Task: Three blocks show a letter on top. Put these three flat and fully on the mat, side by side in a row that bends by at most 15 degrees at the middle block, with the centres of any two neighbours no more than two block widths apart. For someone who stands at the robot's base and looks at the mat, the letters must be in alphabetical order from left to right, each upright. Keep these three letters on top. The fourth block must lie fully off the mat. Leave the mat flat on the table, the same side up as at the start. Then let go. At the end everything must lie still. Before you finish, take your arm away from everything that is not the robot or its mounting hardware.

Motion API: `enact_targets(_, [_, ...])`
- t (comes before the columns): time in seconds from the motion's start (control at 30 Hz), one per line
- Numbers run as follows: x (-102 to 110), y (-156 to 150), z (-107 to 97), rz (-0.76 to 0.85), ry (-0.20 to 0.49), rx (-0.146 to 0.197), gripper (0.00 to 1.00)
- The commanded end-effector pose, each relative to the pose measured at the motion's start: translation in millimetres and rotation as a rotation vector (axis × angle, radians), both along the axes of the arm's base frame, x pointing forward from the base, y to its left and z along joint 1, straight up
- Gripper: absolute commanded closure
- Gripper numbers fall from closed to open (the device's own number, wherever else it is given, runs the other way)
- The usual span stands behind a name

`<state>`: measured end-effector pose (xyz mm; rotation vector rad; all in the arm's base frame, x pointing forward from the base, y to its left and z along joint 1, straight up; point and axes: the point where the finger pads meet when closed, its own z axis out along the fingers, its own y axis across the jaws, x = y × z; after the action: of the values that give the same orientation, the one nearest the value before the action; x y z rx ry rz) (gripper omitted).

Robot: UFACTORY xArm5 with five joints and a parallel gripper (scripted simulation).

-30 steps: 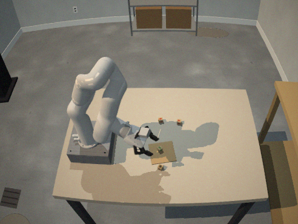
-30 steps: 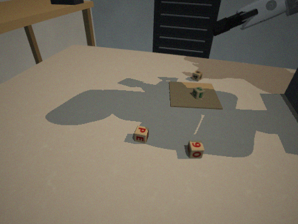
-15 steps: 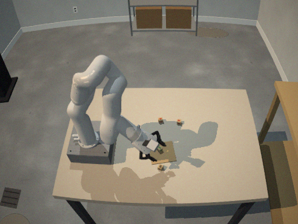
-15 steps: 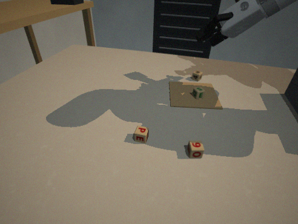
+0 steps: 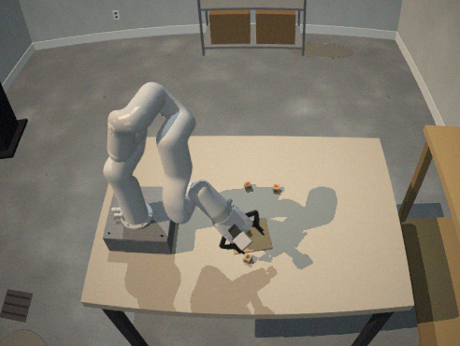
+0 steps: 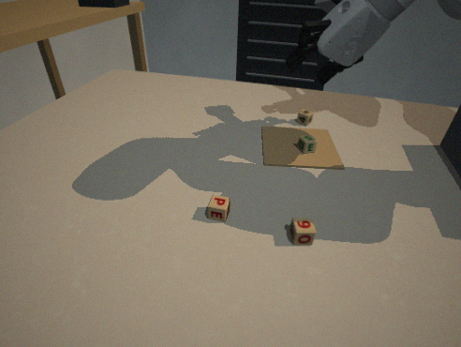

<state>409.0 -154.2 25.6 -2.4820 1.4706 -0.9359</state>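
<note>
- Hand (image 5: 239, 232) spread wide, grasping nothing, hovering above mat (image 6: 281, 150), mid-counter (image 5: 327, 159).
- Green-lettered block (image 6: 307, 143) on mat.
- Dark-lettered block (image 6: 304, 116) off mat, just beside its edge.
- Two red-lettered blocks (image 6: 217, 207) (image 6: 302, 231) well apart from mat, twd far counter edge.

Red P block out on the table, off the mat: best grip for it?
Come straight down on the red P block and close on two opposite vertical side faces. It sits flat on the table, P up, with free space all round; the red 9 block stands well apart. The end effector is open and empty, above the mat.
</note>
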Motion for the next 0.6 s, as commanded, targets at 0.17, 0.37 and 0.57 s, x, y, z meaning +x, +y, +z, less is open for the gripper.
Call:
enact_targets(0.17, [7.8, -5.5, -7.0, -0.194, 0.096, 0.163, 0.0])
enact_targets(0.37, [8.9, -7.4, -7.4, -0.312, 0.146, 0.243, 0.0])
enact_targets(0.57, [8.1, -8.8, -4.7, -0.446, 0.203, 0.321, 0.0])
